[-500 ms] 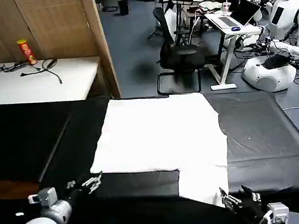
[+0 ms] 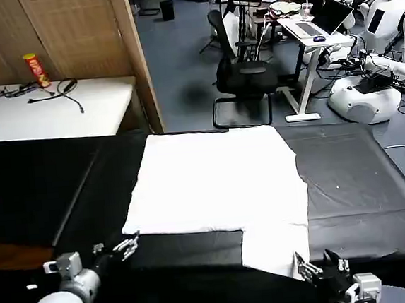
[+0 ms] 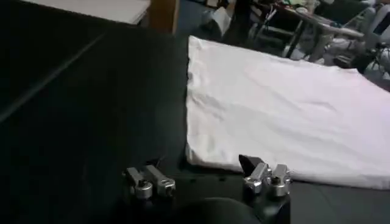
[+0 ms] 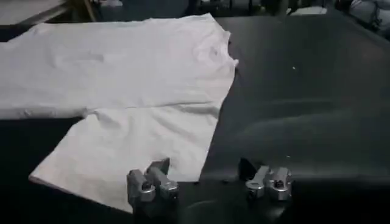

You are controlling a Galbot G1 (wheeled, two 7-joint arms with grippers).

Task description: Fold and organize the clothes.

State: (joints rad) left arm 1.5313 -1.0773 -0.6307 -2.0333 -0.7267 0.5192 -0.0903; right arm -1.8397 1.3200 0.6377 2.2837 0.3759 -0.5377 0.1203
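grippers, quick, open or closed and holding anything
Left end effector: open, holding nothing, at the near left corner of the T-shirt.
Right end effector: open, holding nothing, at the T-shirt's near right flap.

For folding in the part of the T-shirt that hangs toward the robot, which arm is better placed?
Probably the right. The right pincer sits open at the near corner of the T-shirt flap, while the left pincer waits open beside the shirt's left corner.

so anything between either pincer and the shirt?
Nothing visible. Left pincer sits open just off the T-shirt near corner; right pincer sits open at the hanging sleeve's edge. Only bare black tabletop lies between.
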